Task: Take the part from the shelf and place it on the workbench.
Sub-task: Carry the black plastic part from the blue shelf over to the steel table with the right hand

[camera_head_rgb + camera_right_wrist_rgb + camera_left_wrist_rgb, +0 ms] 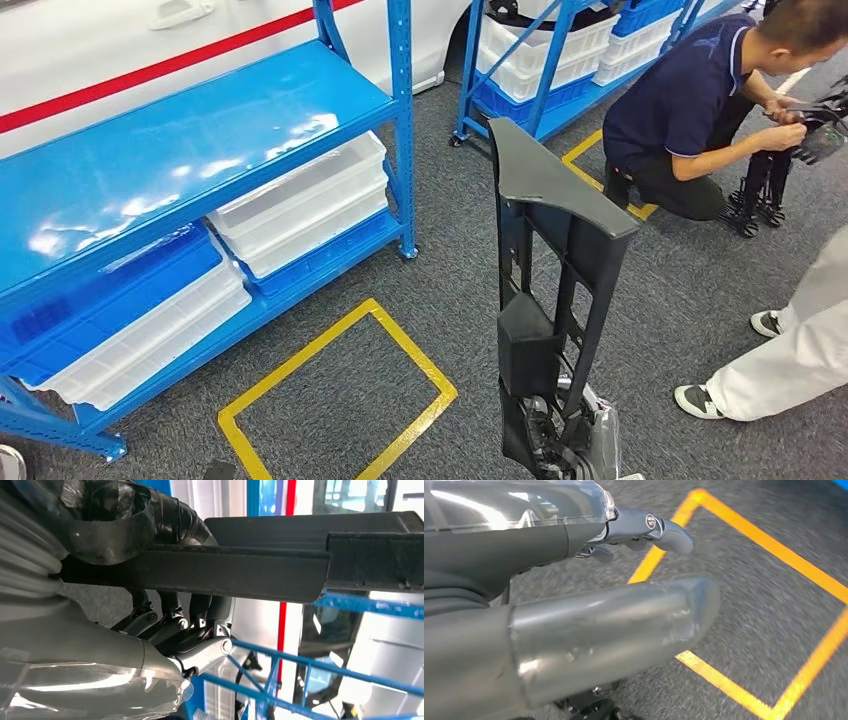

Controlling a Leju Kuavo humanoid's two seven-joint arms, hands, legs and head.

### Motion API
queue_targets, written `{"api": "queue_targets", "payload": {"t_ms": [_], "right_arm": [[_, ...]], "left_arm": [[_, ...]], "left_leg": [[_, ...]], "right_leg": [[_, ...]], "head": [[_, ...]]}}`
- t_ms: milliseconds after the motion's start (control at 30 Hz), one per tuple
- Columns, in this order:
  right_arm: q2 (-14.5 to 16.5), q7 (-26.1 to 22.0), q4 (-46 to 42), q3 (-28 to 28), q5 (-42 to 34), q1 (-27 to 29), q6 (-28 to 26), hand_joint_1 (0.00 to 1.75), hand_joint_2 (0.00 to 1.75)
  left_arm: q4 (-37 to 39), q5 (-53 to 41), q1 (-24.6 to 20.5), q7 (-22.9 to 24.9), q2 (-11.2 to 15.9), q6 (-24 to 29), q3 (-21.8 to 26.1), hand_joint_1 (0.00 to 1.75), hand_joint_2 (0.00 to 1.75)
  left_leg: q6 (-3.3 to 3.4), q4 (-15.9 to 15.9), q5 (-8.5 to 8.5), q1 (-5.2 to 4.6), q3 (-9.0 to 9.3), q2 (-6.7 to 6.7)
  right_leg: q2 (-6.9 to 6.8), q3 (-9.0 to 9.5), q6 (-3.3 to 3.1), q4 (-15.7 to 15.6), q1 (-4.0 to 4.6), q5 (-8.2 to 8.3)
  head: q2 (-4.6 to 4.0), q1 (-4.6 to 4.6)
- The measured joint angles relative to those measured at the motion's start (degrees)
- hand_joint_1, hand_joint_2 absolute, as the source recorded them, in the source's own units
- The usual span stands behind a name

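Head view: right hand (560, 435) grips the black part (550, 250) upright, long axis vertical; left hand (574, 605) holds nothing.

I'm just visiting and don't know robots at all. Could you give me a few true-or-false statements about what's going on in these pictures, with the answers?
1. The robot's right hand holds a black part. True.
2. The part is lying flat on the floor. False: it stands upright in the right hand, above the grey carpet.
3. The left hand carries a white bin. False: it holds nothing and hangs over the yellow tape square.
4. White bins sit on the lower levels of the blue shelf. True.
5. A person in a dark shirt crouches by another shelf. True.
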Motion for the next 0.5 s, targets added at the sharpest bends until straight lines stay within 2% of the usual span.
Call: {"api": "queue_targets", "payload": {"t_ms": [33, 67, 100, 167, 200, 233, 300, 333, 367, 433, 467, 500], "right_arm": [[0.0, 0.0, 0.0, 0.0, 0.0, 0.0, 0.0, 1.75, 1.75], [-0.1, 0.0, 0.0, 0.0, 0.0, -0.1, 0.2, 1.75, 1.75], [-0.1, 0.1, 0.0, 0.0, -0.1, -0.2, 0.6, 1.75, 1.75], [-0.2, 0.1, 0.6, 0.0, -0.6, -0.5, 1.6, 1.75, 1.75], [-0.3, 0.1, 1.1, 0.1, -0.7, -0.6, 1.8, 1.75, 1.75], [-0.3, 0.1, 1.6, 0.2, -0.7, -0.6, 1.7, 1.75, 1.75], [-0.3, -0.2, 2.3, 0.5, -0.1, -0.7, 0.9, 1.75, 1.75], [-0.3, -0.4, 2.5, 0.7, 0.2, -0.7, 0.5, 1.75, 1.75], [-0.3, -0.6, 2.6, 0.8, 0.5, -0.7, 0.1, 1.75, 1.75], [-0.3, -0.9, 2.7, 0.9, 0.9, -0.7, -0.3, 1.75, 1.75], [-0.4, -1.0, 2.6, 0.9, 1.0, -0.8, -0.3, 1.75, 1.75], [-0.5, -1.0, 2.5, 1.0, 1.0, -1.0, -0.2, 1.75, 1.75]], "left_arm": [[0.0, 0.0, 0.0, 0.0, 0.0, 0.0, 0.0, 0.00, 0.00], [-0.8, 0.4, 0.0, -0.1, -0.1, -0.6, -0.7, 0.00, 0.00], [-1.8, 0.9, 0.1, -0.1, -0.2, -1.3, -1.5, 0.00, 0.00], [-3.9, 1.9, 1.3, -0.1, -0.5, -2.5, -3.7, 0.00, 0.00], [-4.1, 2.1, 2.0, -0.2, -0.7, -2.3, -4.3, 0.00, 0.00], [-4.1, 2.2, 2.5, -0.4, -0.7, -1.8, -4.6, 0.00, 0.00], [-3.9, 3.0, 2.6, -1.2, -0.6, -0.5, -4.5, 0.00, 0.00], [-3.7, 3.7, 2.7, -1.6, -0.6, -0.1, -4.1, 0.00, 0.00], [-3.6, 4.4, 2.7, -1.8, -0.6, 0.2, -3.7, 0.00, 0.00], [-3.1, 5.6, 2.5, -2.4, -0.7, 0.7, -2.8, 0.00, 0.00], [-2.4, 5.9, 2.1, -2.9, -0.6, 1.2, -2.3, 0.00, 0.00], [-1.4, 6.2, 1.4, -3.5, -0.5, 1.8, -1.9, 0.00, 0.00]], "left_leg": [[-0.03, 0.0, -0.01, 0.00, 0.01, 0.05], [-0.35, 0.6, -0.64, 0.12, -0.16, -0.78], [-0.69, 3.2, -2.39, 0.26, -1.21, -2.15], [-1.25, 11.2, -5.67, 0.53, -4.89, -5.16], [-1.14, 12.9, -5.65, 0.55, -5.86, -5.92], [-0.92, 11.3, -3.88, 0.55, -5.36, -6.51], [-0.37, 3.9, -0.62, 0.57, -2.36, -9.05], [-0.17, 1.8, -0.02, 0.52, -1.56, -10.05], [-0.01, 1.0, -0.06, 0.42, -1.31, -10.53], [0.45, 0.5, 0.27, 0.44, -1.07, -9.41], [0.82, 0.1, 0.58, 0.53, -0.89, -8.71], [1.23, -0.3, 0.90, 0.64, -0.74, -7.95]], "right_leg": [[0.04, -0.01, -0.02, 0.0, 0.01, -0.01], [0.59, 0.00, -0.46, -0.2, -0.08, 0.16], [1.42, -0.05, -1.02, -0.5, -0.13, 0.37], [4.65, -0.30, -2.16, -0.7, -0.11, 0.82], [6.05, -0.46, -2.29, -0.5, 0.00, 0.87], [7.35, -0.54, -2.28, -0.3, 0.08, 0.86], [8.73, -0.74, -1.96, 0.1, 0.10, 0.83], [9.34, -0.95, -1.65, 0.2, 0.05, 0.88], [9.95, -1.19, -1.24, 0.2, -0.06, 1.00], [11.00, -1.55, -0.39, 0.1, -0.28, 1.32], [10.31, -1.81, -0.11, 0.5, -0.20, 1.10], [8.89, -2.50, 0.09, 1.8, -0.09, 0.23]], "head": [[0.00, 0.00], [0.00, -0.01], [0.00, -0.01], [0.00, -0.02], [0.00, -0.02], [0.00, -0.02], [0.00, -0.02], [0.00, -0.01], [0.00, -0.02], [0.00, -0.02], [0.00, -0.02], [0.00, -0.01]]}}
